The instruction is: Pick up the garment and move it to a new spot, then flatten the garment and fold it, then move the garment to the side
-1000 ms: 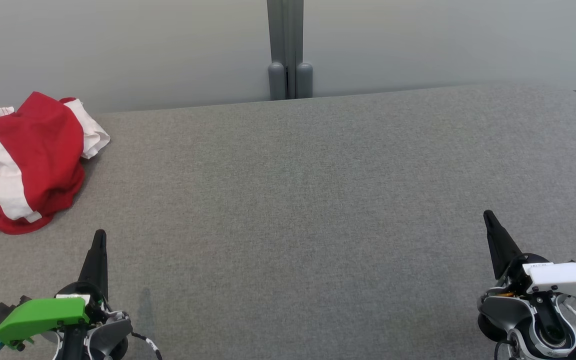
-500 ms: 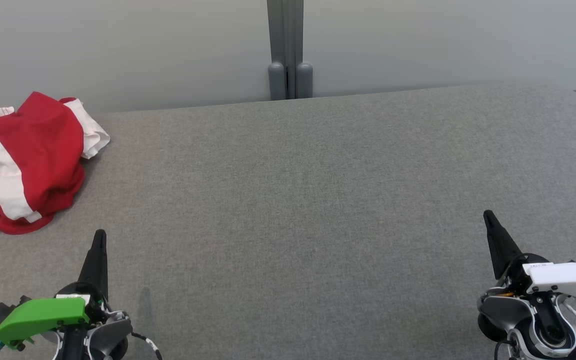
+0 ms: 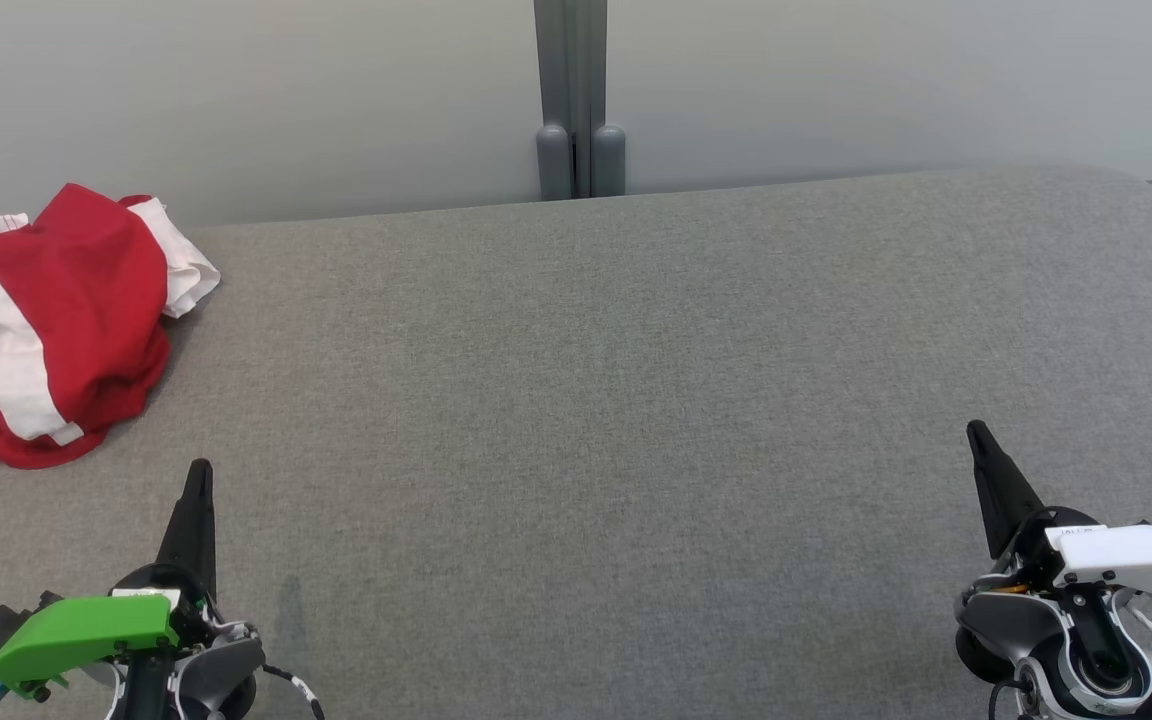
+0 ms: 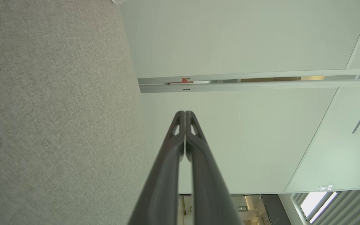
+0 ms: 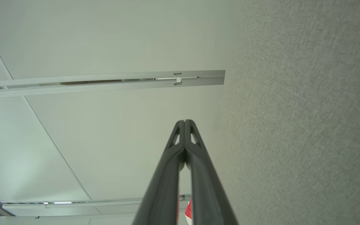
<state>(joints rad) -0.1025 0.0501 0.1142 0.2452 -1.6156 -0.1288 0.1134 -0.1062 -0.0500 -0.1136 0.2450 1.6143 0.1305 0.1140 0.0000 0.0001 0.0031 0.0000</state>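
A crumpled red and white garment (image 3: 46,320) lies in a heap at the far left of the grey table (image 3: 596,400), partly cut off by the view's edge. My left gripper (image 3: 200,470) hovers near the front left, below the garment and apart from it, fingers pressed together and empty. At the front right my right gripper (image 3: 976,430) is shut as well, holding nothing. The left wrist view shows the left gripper (image 4: 185,113) with tips touching. In the right wrist view the right gripper (image 5: 184,122) is closed, and a sliver of red garment (image 5: 188,212) peeks beside its fingers.
A pale wall panel with a grey vertical post (image 3: 581,100) stands right behind the table's far edge. The table's far right corner (image 3: 1151,195) is rounded. The grey fabric top stretches wide between the two grippers.
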